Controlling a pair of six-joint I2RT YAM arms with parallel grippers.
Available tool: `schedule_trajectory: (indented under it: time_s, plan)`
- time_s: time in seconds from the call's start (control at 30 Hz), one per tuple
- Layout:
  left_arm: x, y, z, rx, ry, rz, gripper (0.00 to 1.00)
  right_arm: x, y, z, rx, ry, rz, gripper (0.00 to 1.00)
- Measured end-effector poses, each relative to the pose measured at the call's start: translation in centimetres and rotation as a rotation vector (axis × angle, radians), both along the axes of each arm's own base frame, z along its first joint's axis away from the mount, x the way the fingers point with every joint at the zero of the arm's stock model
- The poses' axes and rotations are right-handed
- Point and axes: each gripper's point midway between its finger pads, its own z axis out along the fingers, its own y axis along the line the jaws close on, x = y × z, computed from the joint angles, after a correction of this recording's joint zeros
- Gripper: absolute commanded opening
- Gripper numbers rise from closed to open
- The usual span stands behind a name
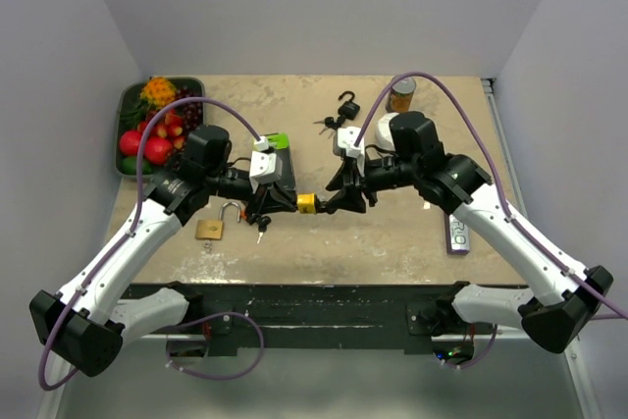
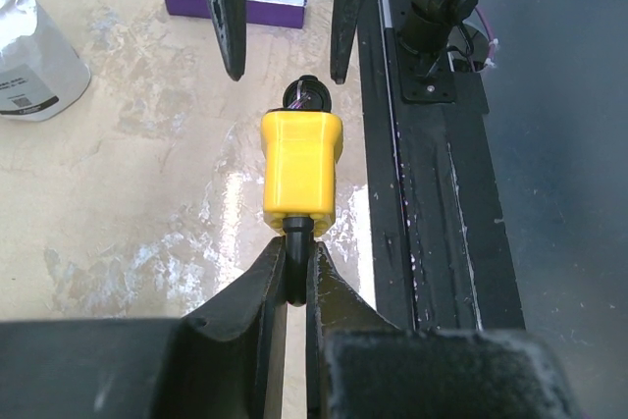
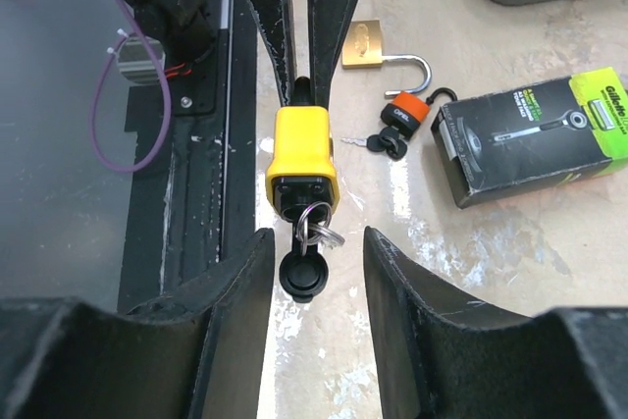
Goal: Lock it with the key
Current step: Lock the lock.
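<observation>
Left wrist view gives me the left gripper [image 2: 294, 257] clenched on the dark shackle of the yellow plastic-cased padlock [image 2: 300, 166], which it holds level above the counter close to the near edge, about midway between the left and right edges. From the right wrist I see a black-headed key [image 3: 305, 275] on a steel ring seated in the padlock's end, with the right gripper [image 3: 316, 247] released, its fingers spread to either side of the key and touching nothing. A brass padlock [image 3: 365, 43] with its shackle open lies towards the left edge, beside a black and green razor box [image 3: 535, 134].
</observation>
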Motion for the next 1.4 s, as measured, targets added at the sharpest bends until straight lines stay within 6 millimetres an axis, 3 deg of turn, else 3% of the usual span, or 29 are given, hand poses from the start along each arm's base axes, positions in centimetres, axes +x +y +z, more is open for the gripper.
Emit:
schedule_trajectory:
  time_s: [0.3, 0.4, 0.53, 0.77, 0.97, 1.2, 1.4]
  plan:
    - [0.0, -0.1, 0.1, -0.004, -0.003, -0.003, 0.00, 0.0, 0.4, -1.0, -0.016, 0.018, 0.017, 0.38]
    - [0.0, -0.1, 0.1, -0.004, -0.003, -0.002, 0.00, 0.2, 0.5, -1.4, -0.024, 0.024, 0.019, 0.26]
    - [0.2, 0.0, 0.0, 0.004, -0.003, 0.011, 0.00, 0.3, 0.7, -1.8, -0.031, 0.027, 0.026, 0.00]
    - [0.5, 0.1, -0.4, 0.016, -0.011, 0.021, 0.00, 0.3, 0.6, -1.8, -0.032, 0.025, 0.023, 0.00]
    - [0.8, -0.3, -0.7, 0.002, -0.079, -0.008, 0.00, 1.0, -0.9, -1.4, 0.003, 0.054, 0.004, 0.00]
    - [1.3, 1.3, -3.8, 0.079, -0.032, 0.033, 0.00, 4.4, -6.9, -1.7, -0.023, 0.064, -0.184, 0.00]
    - [1.2, 1.6, -5.1, 0.108, -0.005, 0.030, 0.00, 4.9, -8.7, -2.2, -0.041, 0.073, -0.230, 0.00]
